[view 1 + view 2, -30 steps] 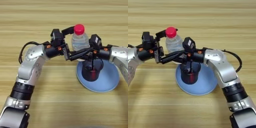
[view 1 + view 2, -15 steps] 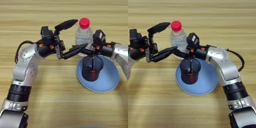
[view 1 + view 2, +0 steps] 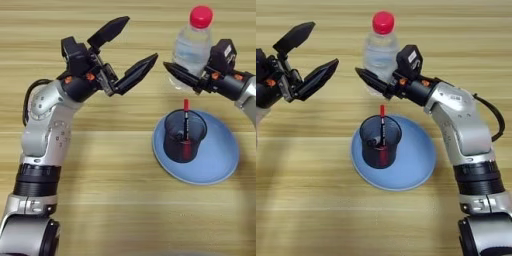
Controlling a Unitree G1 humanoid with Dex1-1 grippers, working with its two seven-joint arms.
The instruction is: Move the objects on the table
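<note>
Right in the lower middle of the frame sits the round light-blue plate [image 3: 416, 167], flat on the wooden table [image 3: 316, 200]. On the plate's left half stands a dark translucent cup [image 3: 380, 141], upright, and inside it a thin red-tipped pen [image 3: 382, 127] stands nearly vertical, its red tip poking above the rim; the bottom of the cup shows a reddish tint, though what causes it I cannot tell.

Above the plate, toward the top centre, a small clear plastic water bottle [image 3: 381, 50] with a red cap [image 3: 383, 22] stands upright. The right gripper [image 3: 376, 82] reaches in from the right, and its black fingers [image 3: 372, 80] are closed around the lower part of the bottle, one in front of it and the other hidden behind. Whether the bottle's base touches the table or is lifted just off it I cannot tell.

Over in the upper left, the left gripper [image 3: 127, 52] hangs apart from the bottle, holding nothing, its two black fingers spread wide, one pointing up and right, the other angled toward the bottle. Its grey arm [image 3: 45, 130] runs down the left edge of the frame.
</note>
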